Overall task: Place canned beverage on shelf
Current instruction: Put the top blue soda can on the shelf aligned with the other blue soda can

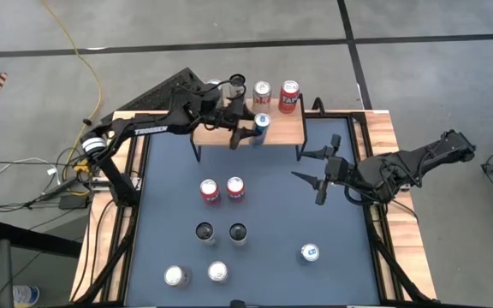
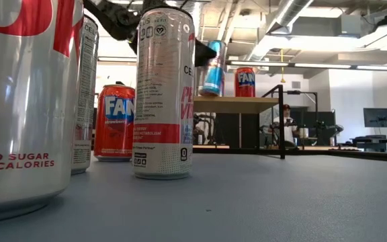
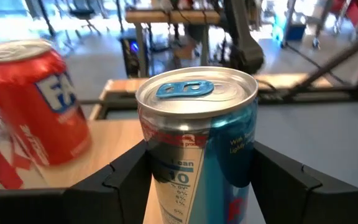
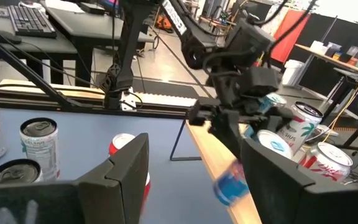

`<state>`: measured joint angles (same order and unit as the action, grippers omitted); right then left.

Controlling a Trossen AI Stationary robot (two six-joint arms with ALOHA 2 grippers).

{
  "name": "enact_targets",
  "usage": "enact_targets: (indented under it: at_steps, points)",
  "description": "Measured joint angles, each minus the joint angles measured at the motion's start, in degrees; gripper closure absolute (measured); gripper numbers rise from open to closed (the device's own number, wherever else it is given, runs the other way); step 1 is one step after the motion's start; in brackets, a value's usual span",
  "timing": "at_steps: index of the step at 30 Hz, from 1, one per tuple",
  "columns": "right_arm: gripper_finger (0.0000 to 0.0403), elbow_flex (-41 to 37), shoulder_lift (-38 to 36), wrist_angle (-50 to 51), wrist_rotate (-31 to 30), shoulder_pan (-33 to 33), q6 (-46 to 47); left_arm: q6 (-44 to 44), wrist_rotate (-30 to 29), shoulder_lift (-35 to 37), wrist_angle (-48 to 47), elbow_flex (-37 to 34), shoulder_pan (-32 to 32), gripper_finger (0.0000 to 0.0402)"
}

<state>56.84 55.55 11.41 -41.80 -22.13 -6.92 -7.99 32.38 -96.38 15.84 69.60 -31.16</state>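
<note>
A slim blue and silver can (image 3: 194, 124) with a blue tab sits between the fingers of my left gripper (image 1: 255, 127), over the near part of the shelf (image 1: 221, 135). The shelf is a light wooden top on thin black legs at the table's far edge. In the low view the blue can (image 2: 212, 67) is tilted just above the shelf top (image 2: 247, 103); whether its base touches, I cannot tell. A red can (image 3: 36, 106) stands on the shelf beside it. My right gripper (image 1: 322, 175) hovers open and empty right of the shelf. My left gripper pinches the blue can's side wall (image 3: 160, 174) between its two fingers (image 3: 126, 180), below the can's top rim. The fingers come in about level from the table's left side. The can is tilted, top up.
Four cans (image 1: 262, 92) stand along the shelf's far edge. On the dark mat, two red cans (image 1: 222, 189), two dark ones (image 1: 221, 232), two silver ones (image 1: 197, 274) and a blue-white one (image 1: 310, 252) stand nearer the front. Close to the low camera rise tall cans (image 2: 164, 94).
</note>
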Motion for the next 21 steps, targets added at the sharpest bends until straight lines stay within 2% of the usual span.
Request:
enact_targets:
  at_steps: [5,12,15,21]
  points:
    - [0.0159,0.00,0.00,-0.34,0.02,0.02,1.63,-2.58,-2.44,3.87,-3.52,-2.60,-1.41,0.0186]
    - [0.0159,0.00,0.00,-0.33,1.36,0.02,2.45,-0.24,-4.56,6.82,4.77,-10.21,-4.07,0.0186]
    - [0.0159,0.00,-0.02,-0.32,1.38,0.02,2.45,0.34,-4.78,8.98,5.38,-13.24,-4.60,0.0186]
    - [0.0159,0.00,-0.01,-0.32,1.38,0.02,2.41,-1.71,-9.27,15.99,5.36,-19.35,-4.65,0.0187]
